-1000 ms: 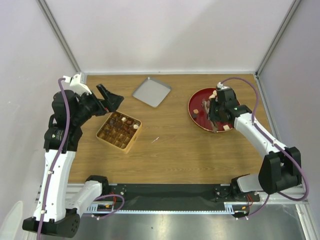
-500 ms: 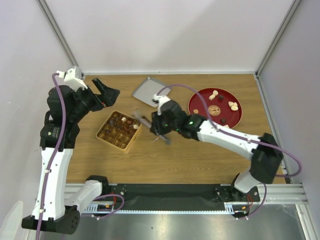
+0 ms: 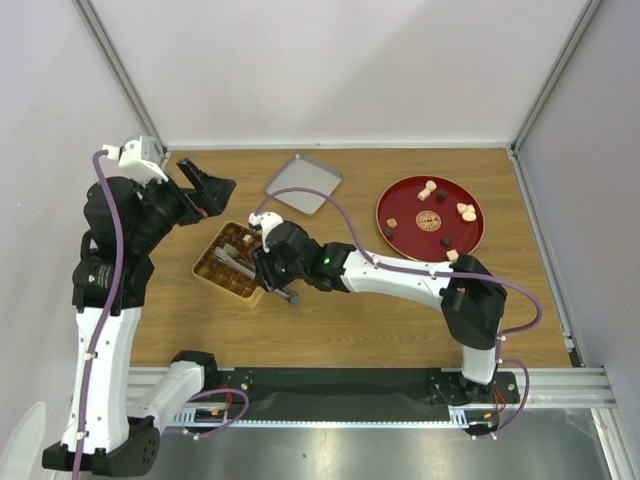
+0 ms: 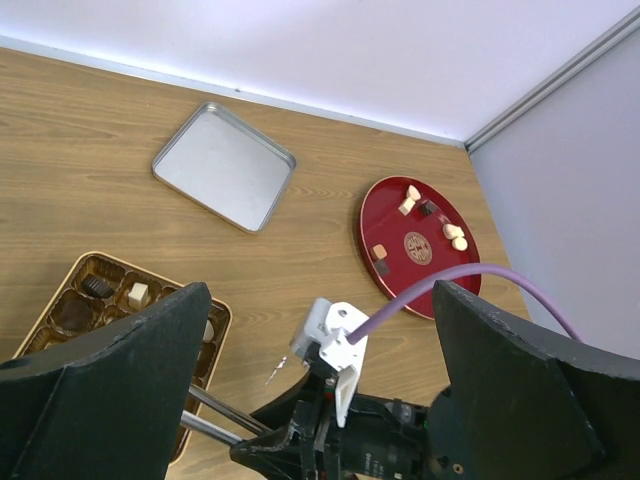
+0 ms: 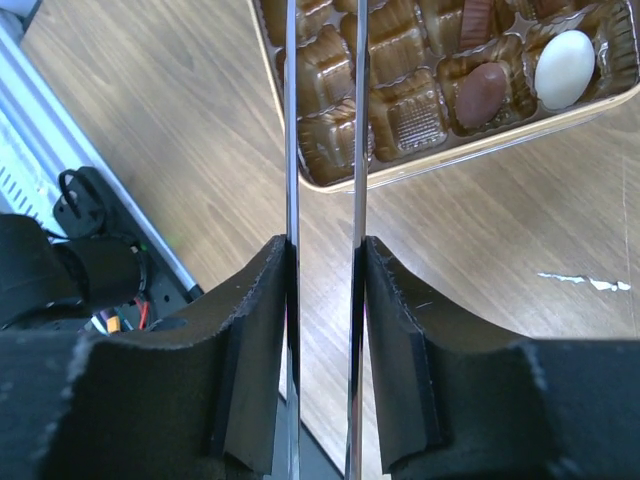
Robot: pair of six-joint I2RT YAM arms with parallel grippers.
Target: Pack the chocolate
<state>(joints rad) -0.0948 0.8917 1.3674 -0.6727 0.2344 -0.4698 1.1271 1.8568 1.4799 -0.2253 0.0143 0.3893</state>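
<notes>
Table (image 3: 350,330): matt wood.
Tongs (image 5: 291,120): polished metal.
Tray (image 3: 303,183): dull metal, I judge.
Plate (image 3: 410,200): glossy red.
Box liner (image 5: 410,115): shiny plastic.
Chocolate (image 5: 485,95): smooth, satin.

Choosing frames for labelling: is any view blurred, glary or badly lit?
Top external: even light, sharp, soft shadows. Left wrist: table sharp, left claw dark and soft-edged near the lens. Right wrist: tongs gleam; box shows glossy highlights.
</notes>
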